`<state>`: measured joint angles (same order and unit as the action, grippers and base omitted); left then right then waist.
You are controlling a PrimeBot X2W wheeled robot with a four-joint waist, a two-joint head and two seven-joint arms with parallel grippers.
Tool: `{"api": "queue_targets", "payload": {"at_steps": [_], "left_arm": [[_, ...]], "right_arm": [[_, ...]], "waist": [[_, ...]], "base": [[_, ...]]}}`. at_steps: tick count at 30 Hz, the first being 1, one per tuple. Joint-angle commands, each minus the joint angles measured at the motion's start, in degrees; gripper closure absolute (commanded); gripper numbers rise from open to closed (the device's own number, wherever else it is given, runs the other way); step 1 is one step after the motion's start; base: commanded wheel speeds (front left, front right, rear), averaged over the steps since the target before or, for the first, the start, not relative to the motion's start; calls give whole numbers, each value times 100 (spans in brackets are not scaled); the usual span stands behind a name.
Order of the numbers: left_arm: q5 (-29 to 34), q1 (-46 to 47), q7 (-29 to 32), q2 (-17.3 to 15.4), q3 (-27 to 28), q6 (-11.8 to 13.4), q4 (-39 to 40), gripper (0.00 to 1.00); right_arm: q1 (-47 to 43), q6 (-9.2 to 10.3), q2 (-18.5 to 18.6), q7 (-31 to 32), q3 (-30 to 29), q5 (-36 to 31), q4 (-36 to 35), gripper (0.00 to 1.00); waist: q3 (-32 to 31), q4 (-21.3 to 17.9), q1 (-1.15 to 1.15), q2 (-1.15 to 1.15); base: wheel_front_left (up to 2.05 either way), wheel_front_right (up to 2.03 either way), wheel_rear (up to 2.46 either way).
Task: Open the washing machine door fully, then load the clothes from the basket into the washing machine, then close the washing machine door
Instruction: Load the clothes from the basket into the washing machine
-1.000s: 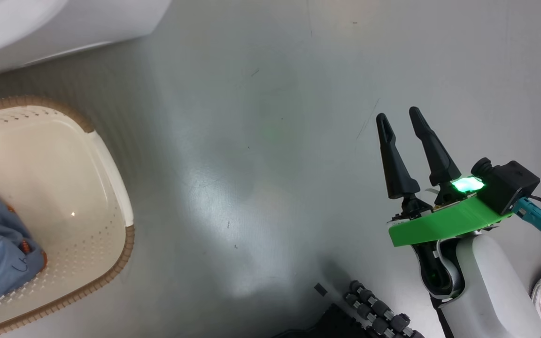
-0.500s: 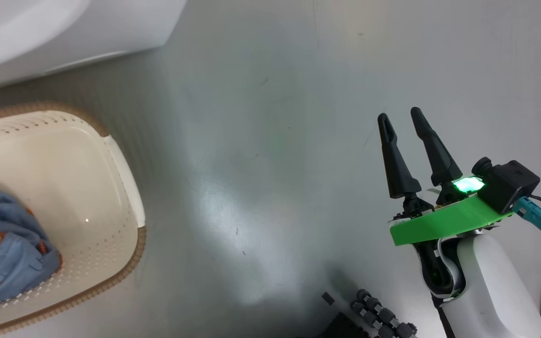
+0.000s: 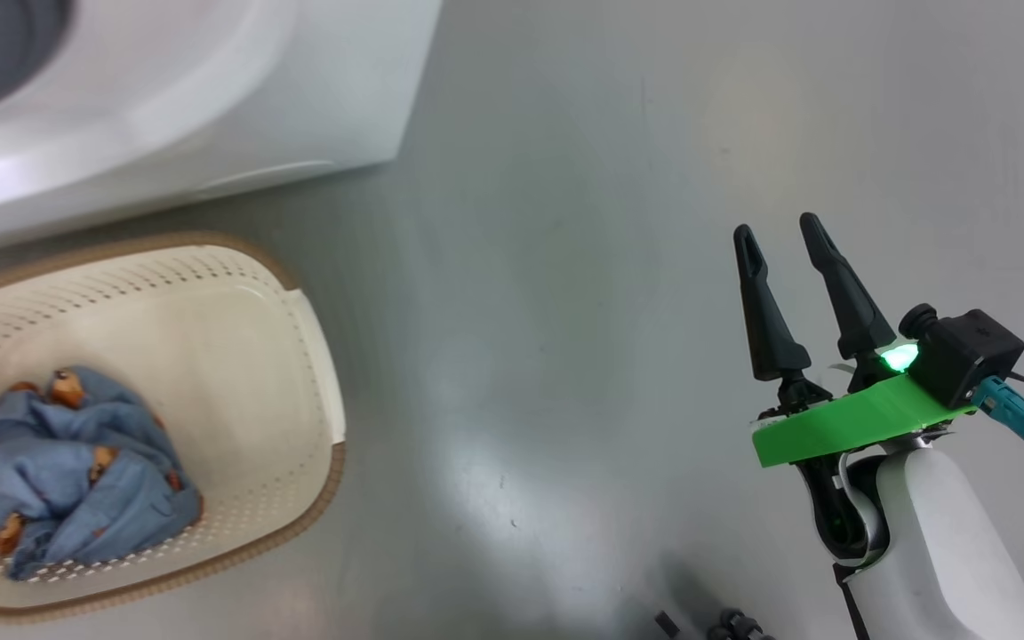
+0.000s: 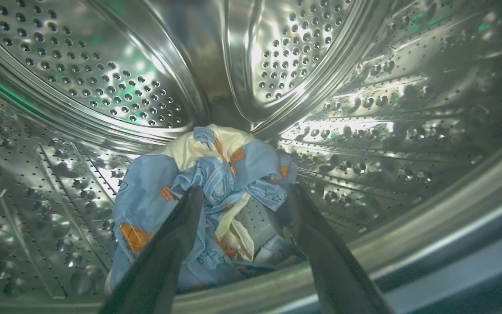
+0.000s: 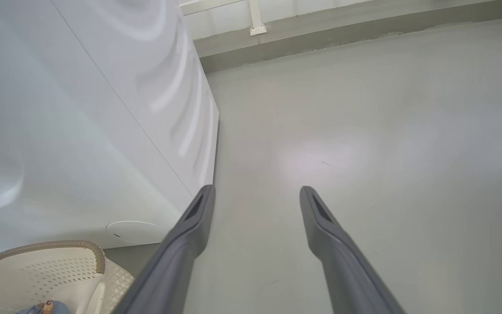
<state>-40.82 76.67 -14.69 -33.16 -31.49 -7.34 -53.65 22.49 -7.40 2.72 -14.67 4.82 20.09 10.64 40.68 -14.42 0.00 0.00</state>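
Left wrist view, inside the steel drum (image 4: 103, 65): fingers of the left gripper (image 4: 242, 196) spread wide, gripping nothing, flanking a blue garment (image 4: 216, 183) slumped loose just beyond, seemingly parted so the cloth stays put. Head view: right gripper (image 3: 779, 231) parked over bare floor (image 3: 565, 267), fingers apart and empty, likely kept clear; farther left, remaining clothes (image 3: 76, 471) bundled in the basket (image 3: 325, 480), just beside the washing machine (image 3: 210, 116), awaiting loading.

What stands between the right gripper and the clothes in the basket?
Nothing visible on the way: bare floor lies between the open right gripper and the basket. Only the basket's own wall rings the clothes, so come in from above.
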Motion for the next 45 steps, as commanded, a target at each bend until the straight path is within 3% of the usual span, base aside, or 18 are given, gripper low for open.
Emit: {"api": "queue_targets", "payload": {"at_steps": [1,11,23,32,39,45], "left_arm": [[-30,-212,-29,-243,123,-14,188,0],[155,-1878,-30,7,382,15,1166,0],[610,-4164,-30,512,1380,397,2770,0],[1038,-5527,-30,1045,1894,514,3638,0],[1236,-6188,-30,1326,2168,565,4020,0],[1367,-6727,-30,1756,2509,582,4326,0]], "right_arm": [[-221,-9,16,-33,78,-85,-74,0],[-351,-9,16,-33,-143,-464,144,0],[-672,-9,16,-33,-428,-599,396,0],[-939,-9,16,-33,-498,-574,473,0],[-1097,-9,16,-33,-478,-536,501,0],[-1265,-9,16,-33,-457,-458,464,0]], "waist": [[-395,352,0,0],[-1258,959,0,0],[-2074,1453,0,0],[-2671,1615,0,0],[-2924,1639,0,0],[-3172,1648,0,0]], "base": [[0,0,0],[0,0,0],[0,0,0],[0,0,0],[0,0,0],[0,0,0]]}}
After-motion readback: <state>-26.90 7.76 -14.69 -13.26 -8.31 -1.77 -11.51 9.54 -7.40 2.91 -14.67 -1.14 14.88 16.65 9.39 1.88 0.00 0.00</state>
